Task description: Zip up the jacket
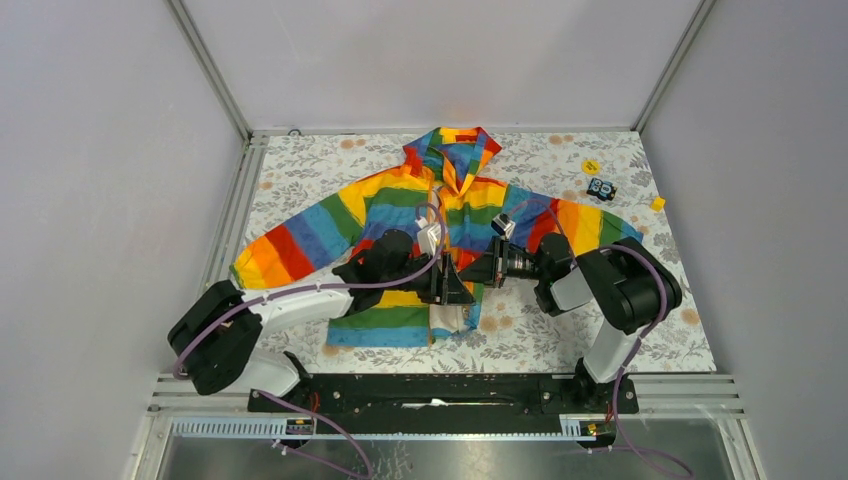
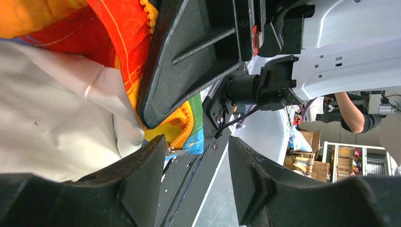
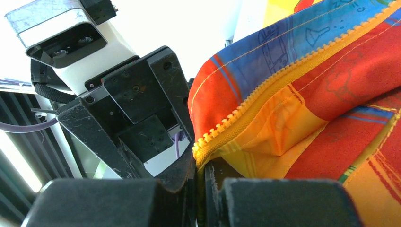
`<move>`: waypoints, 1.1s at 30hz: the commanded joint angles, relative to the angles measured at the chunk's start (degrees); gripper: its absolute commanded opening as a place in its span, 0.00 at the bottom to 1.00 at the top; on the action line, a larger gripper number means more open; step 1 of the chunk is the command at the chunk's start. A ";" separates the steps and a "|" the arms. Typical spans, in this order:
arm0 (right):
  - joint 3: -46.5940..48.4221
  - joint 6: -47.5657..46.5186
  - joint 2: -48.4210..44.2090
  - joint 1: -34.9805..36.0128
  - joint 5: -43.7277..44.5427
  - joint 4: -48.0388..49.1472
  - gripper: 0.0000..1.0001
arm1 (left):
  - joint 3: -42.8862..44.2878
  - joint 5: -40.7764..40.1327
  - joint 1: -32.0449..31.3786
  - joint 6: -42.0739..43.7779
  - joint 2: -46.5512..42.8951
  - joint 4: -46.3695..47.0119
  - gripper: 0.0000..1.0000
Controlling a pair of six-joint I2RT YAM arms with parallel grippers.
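- From above, the two grippers cover the lower front of the jacket (image 1: 400, 200), and the zipper slider is hard to make out.
- The jacket lies flat mid-table (image 1: 600, 330), hood far, hem near, long axis near-to-far, sleeves spread left and right.
- The right gripper (image 3: 201, 182) is pinched on the orange zipper edge (image 3: 265, 87).
- The left gripper (image 2: 196, 156) is parted and holds nothing, just beside that edge.

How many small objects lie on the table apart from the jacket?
3, all near the far right corner: a yellow disc, a blue-black piece beside it, a yellow cube by the right edge. The jacket may hide more.
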 commanded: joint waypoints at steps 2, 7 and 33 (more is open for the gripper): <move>-0.24 0.79 -3.08 -0.20 -2.52 10.94 0.00 | 0.24 2.85 0.11 2.11 1.39 7.24 0.56; -0.57 0.78 -3.57 -0.15 -3.09 11.04 0.00 | 0.33 3.20 0.02 6.93 2.82 7.88 0.59; 2.84 -26.51 -14.43 -0.21 12.59 -42.72 0.50 | 6.42 -17.26 -2.54 4.38 0.58 -13.17 0.00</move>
